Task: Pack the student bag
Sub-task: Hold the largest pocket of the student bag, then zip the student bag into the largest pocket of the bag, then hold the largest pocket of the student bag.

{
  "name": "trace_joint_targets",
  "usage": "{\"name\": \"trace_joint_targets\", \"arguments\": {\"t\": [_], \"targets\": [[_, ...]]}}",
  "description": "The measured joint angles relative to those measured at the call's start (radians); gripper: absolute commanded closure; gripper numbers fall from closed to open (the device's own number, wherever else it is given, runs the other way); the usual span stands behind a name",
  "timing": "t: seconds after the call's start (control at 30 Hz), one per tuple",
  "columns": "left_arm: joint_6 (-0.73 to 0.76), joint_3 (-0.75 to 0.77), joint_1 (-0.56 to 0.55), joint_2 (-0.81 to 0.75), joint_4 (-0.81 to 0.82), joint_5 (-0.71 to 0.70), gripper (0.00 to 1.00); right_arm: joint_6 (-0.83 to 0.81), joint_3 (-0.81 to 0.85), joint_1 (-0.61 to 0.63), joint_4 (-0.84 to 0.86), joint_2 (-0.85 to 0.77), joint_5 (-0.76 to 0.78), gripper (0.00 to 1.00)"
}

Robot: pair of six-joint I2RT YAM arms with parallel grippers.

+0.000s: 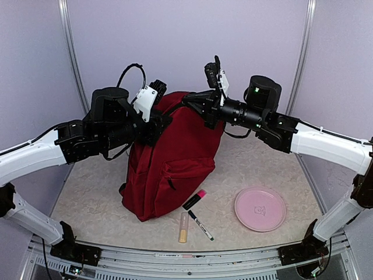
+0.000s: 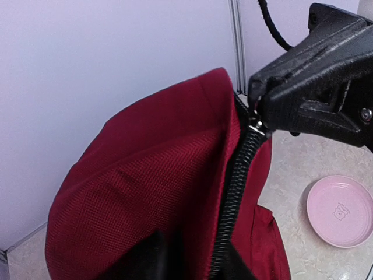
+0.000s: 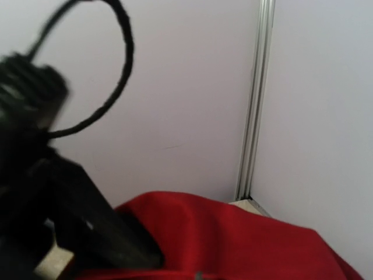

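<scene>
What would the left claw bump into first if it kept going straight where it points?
The student bag. Its dark red top fills the view straight ahead of the left gripper, which seems to touch the fabric by the zipper; exact depth is unclear.

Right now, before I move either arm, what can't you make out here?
- Inside of the student bag: hidden by its own fabric in all views.
- left gripper: jaws lost in dark parts against the bag in the top view, and cut off at the left wrist view's lower edge.
- right gripper, shut on the zipper pull: its own camera is blurred, and the dark shape there is unidentifiable.
- marker label: too small, top view.
</scene>
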Motion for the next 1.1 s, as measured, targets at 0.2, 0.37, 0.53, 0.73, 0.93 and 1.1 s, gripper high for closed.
{"name": "trace_joint_targets", "arguments": {"t": [0.2, 0.37, 0.53, 0.73, 0.93, 1.1], "targets": [[-0.009, -0.042, 0.018, -0.040, 0.013, 0.089, 1.00, 0.020, 0.000, -0.010, -0.007, -0.001, 0.001, 1.00], [-0.050, -0.173, 0.026, -0.171, 0.061, 0.153, 1.00, 0.189, -0.109, -0.191, 0.074, -0.037, -0.121, 1.00], [-0.069, -0.271, 0.032, -0.275, 0.097, 0.216, 1.00, 0.378, -0.222, -0.376, 0.155, -0.027, -0.285, 1.00], [-0.093, -0.380, 0.042, -0.377, 0.126, 0.243, 0.73, 0.431, -0.201, -0.389, 0.163, -0.005, -0.409, 1.00], [-0.090, -0.343, 0.026, -0.420, -0.004, 0.245, 0.03, 0.291, -0.031, -0.314, 0.006, 0.034, -0.244, 1.00], [-0.041, -0.184, -0.050, -0.396, -0.058, 0.193, 0.01, 0.170, 0.126, -0.198, -0.087, 0.061, -0.162, 1.00]]}}
